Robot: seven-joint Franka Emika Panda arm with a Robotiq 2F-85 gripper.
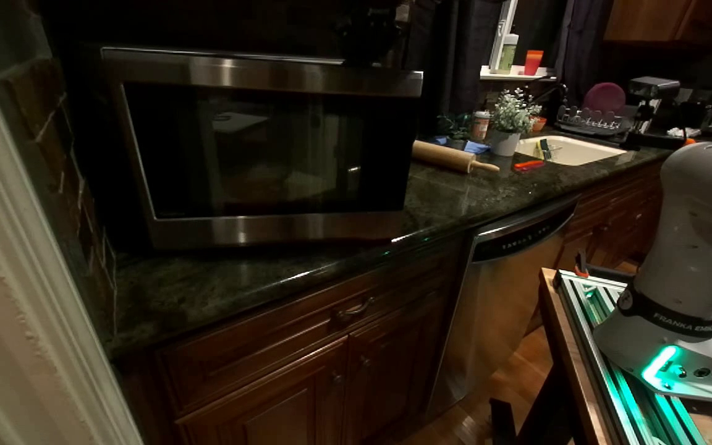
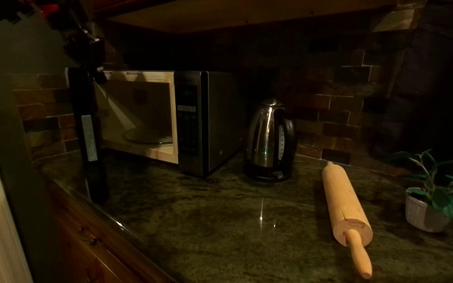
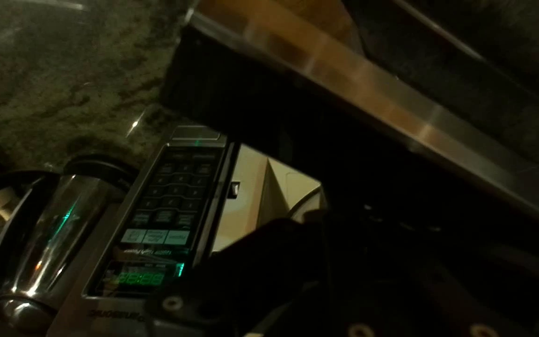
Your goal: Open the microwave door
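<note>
In an exterior view the microwave door [image 2: 87, 135] stood swung out above the surface [image 2: 250, 220], at the left of the microwave [image 2: 189, 129] and towards the near side. The hand [image 2: 98, 73] was at the door's top edge; the views were too dark there to tell whether it touched the door, or was clenched or released. The door would likely handle as a stiff, fairly weighty panel, its steel frame [image 1: 257, 75] slippery, its glass window [image 1: 263, 154] fragile. A push behind the free edge seemed surer than a pinch on the smooth front.
</note>
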